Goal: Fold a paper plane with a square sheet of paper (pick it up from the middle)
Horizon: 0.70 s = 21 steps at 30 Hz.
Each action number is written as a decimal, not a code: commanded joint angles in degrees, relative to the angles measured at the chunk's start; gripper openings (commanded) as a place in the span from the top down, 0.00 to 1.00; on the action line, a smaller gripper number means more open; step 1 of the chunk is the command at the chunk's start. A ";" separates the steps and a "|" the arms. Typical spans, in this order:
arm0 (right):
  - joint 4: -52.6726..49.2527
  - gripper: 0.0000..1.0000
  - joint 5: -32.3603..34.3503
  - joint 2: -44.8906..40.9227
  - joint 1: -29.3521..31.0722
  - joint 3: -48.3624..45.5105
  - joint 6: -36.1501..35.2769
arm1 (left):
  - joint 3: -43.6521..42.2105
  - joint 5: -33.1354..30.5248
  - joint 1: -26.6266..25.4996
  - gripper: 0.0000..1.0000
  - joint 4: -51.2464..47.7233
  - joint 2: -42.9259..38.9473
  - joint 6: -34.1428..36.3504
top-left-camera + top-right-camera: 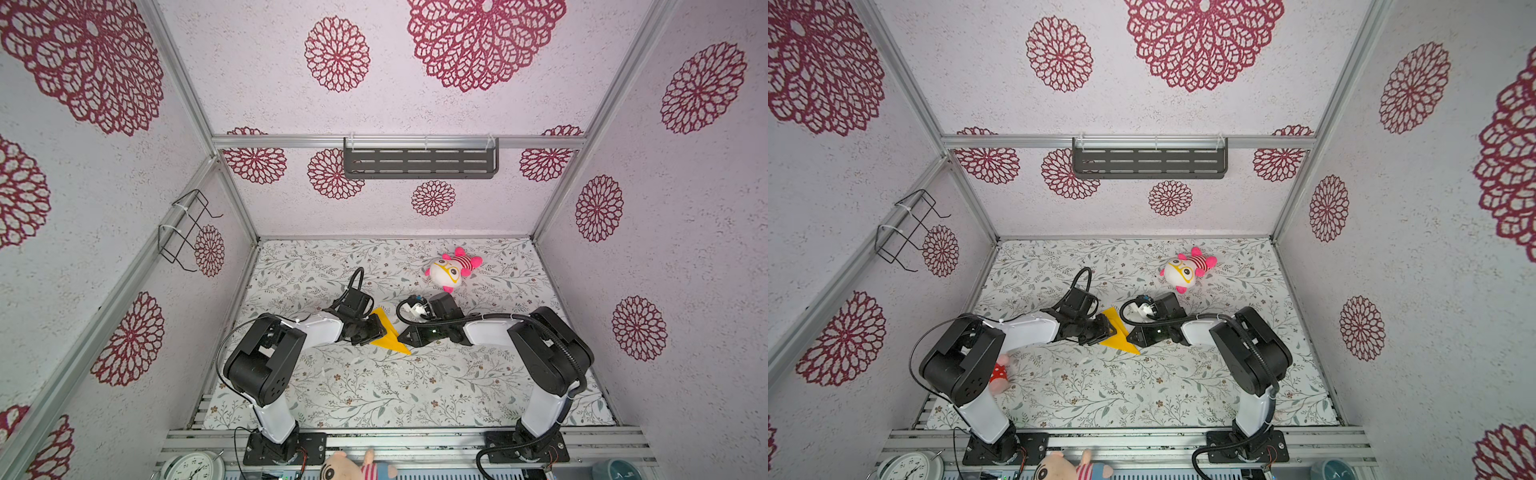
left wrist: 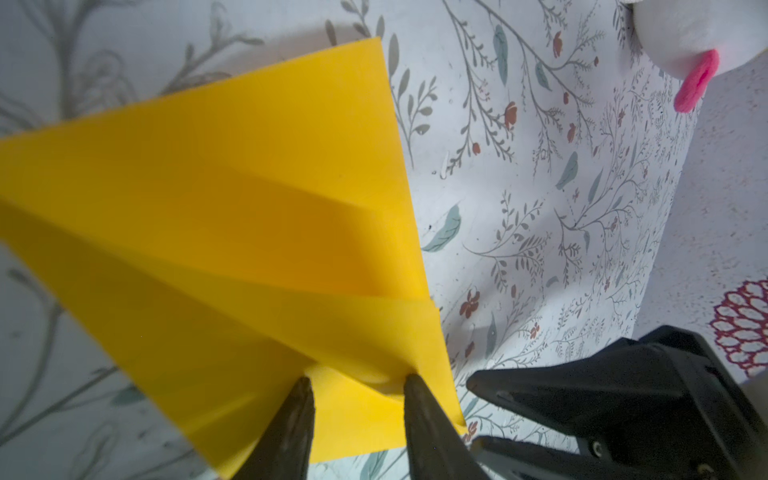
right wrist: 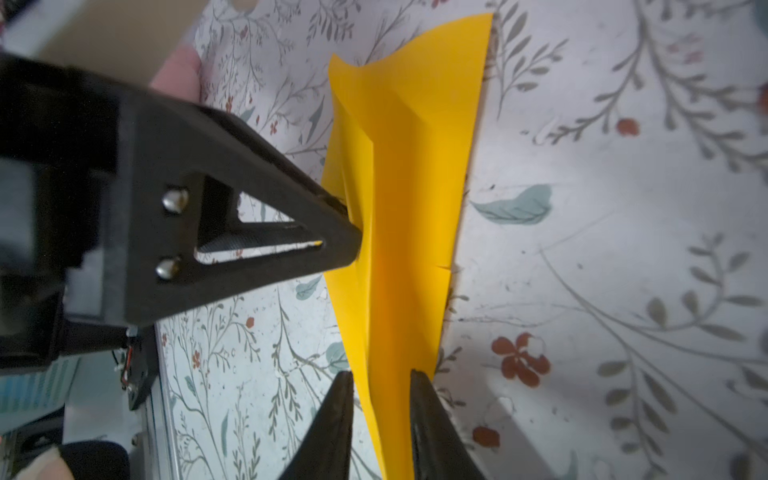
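**Front rail.** One white clock point(image 1: 191, 467) and one plush pig point(image 1: 357, 468) sat nearest the camera, off the floral table point(image 1: 374, 395).

**Mid-table, task piece.** The paper plane point(image 1: 390, 337) was yellow-orange and folded to a pointed dart with a centre crease. It lay on the cloth between the two arms in both top views. Its nose pointed toward the front and slightly right. In the right wrist view one wing flap of the paper plane point(image 3: 407, 208) curled up off the surface.

**Left gripper** point(image 1: 375, 329). It was positioned at the wide tail end. Its jaws stood a moderate way apart, with the fingertips point(image 2: 299, 407) set down on the sheet close to the tail edge.

**Right gripper** point(image 1: 402, 337). It was positioned at the narrow nose end. Its jaws stood a small way apart and straddled the fold, which ran through the gap in the right wrist view. Whether either of the fingers point(image 3: 424, 415) touched the paper could not be made out.

**Beyond.** One pink-and-white plush toy point(image 1: 451, 270) lay well apart from the plane, toward the back.

**Back wall.** One dark slotted shelf point(image 1: 419, 162) was mounted there.
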 commanded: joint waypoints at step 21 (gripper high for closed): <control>2.32 0.77 4.36 1.67 3.35 0.87 5.91 | 1.30 -3.49 -0.41 0.54 -6.67 4.35 0.45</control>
